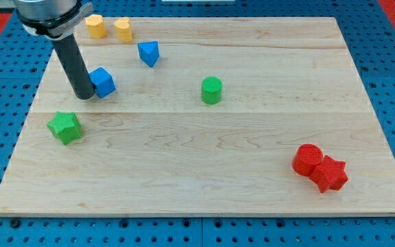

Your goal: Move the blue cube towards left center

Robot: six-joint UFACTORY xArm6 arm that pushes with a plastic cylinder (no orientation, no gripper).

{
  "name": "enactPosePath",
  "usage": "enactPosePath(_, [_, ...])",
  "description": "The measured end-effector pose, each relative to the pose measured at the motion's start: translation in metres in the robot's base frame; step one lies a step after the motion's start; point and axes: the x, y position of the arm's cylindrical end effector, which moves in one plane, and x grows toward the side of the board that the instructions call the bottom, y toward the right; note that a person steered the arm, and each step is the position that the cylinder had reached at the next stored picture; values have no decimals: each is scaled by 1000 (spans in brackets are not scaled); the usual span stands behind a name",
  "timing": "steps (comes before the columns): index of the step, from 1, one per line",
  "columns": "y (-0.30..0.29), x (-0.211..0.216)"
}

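The blue cube (103, 81) sits on the wooden board (204, 158) at the upper left. My tip (85, 96) stands right against the cube's left side, touching or nearly touching it. The dark rod rises from the tip toward the view's top left. A second blue block, triangular (149, 53), lies up and to the right of the cube.
Two yellow blocks (95, 26) (123, 29) sit near the top edge at the left. A green star block (65, 127) lies below my tip. A green cylinder (211, 90) is near the centre. A red cylinder (308, 159) and red star (330, 173) touch at the lower right.
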Motion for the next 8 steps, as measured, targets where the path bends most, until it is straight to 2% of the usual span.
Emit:
enactPosePath(2, [34,9])
enactPosePath(3, [79,-1])
enactPosePath(4, [91,-14])
enactPosePath(6, [15,-17])
enactPosePath(7, [50,-31])
enactPosePath(8, [30,-44])
